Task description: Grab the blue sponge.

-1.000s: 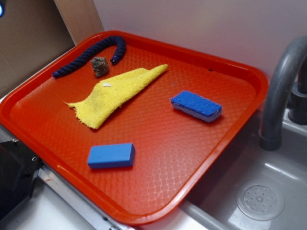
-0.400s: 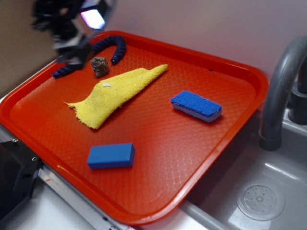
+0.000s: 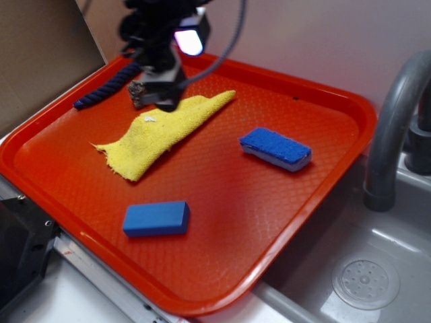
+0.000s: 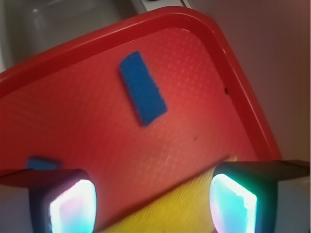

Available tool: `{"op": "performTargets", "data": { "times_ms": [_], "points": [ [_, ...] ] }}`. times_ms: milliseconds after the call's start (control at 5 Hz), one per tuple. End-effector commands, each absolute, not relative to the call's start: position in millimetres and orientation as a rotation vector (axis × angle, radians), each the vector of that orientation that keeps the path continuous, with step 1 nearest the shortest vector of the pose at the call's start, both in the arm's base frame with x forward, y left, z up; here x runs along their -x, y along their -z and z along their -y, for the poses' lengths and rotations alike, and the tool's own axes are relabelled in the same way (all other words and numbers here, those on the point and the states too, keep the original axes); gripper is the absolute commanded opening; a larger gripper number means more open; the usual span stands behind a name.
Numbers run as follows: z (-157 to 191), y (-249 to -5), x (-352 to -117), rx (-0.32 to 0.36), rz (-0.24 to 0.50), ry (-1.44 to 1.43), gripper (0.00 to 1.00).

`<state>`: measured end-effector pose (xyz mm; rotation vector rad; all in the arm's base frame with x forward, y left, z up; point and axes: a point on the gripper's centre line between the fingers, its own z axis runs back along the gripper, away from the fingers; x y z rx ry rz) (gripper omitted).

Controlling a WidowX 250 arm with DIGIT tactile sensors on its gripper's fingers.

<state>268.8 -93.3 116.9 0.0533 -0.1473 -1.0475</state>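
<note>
The blue sponge (image 3: 275,149) lies flat on the right half of the red tray (image 3: 337,94), its fuzzy deep-blue top over a pale foam base, well apart from everything else; in the wrist view it shows as a dark blue rectangle (image 4: 143,88) out on bare tray. The gripper (image 3: 160,86) hangs over the far left part of the tray, above the upper end of the yellow cloth (image 3: 161,132) and just beside a small brownish lump (image 3: 137,91) that it partly hides. Its fingers (image 4: 73,204) stand wide apart with nothing between them; the lit pads glow at the lower corners of the wrist view, with yellow cloth and red tray showing in the gap. A dark blue rope (image 3: 104,87) lies along the far left rim. A smooth, sharp-edged lighter-blue block (image 3: 156,218) sits near the front edge of the tray. A grey faucet (image 3: 390,128) and a sink drain (image 3: 366,282) are to the right of the tray
</note>
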Motion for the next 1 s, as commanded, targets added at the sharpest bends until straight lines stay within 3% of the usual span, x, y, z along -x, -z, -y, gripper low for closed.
{"op": "performTargets", "data": {
  "times_ms": [0,400,800],
  "points": [
    [116,-93,-298,-0.119,0.149,1.145,1.0],
    [128,-58,-302,-0.107,0.109,1.263,1.0],
    [127,-39,-313,-0.118,0.093,1.339,1.0]
  ]
}}
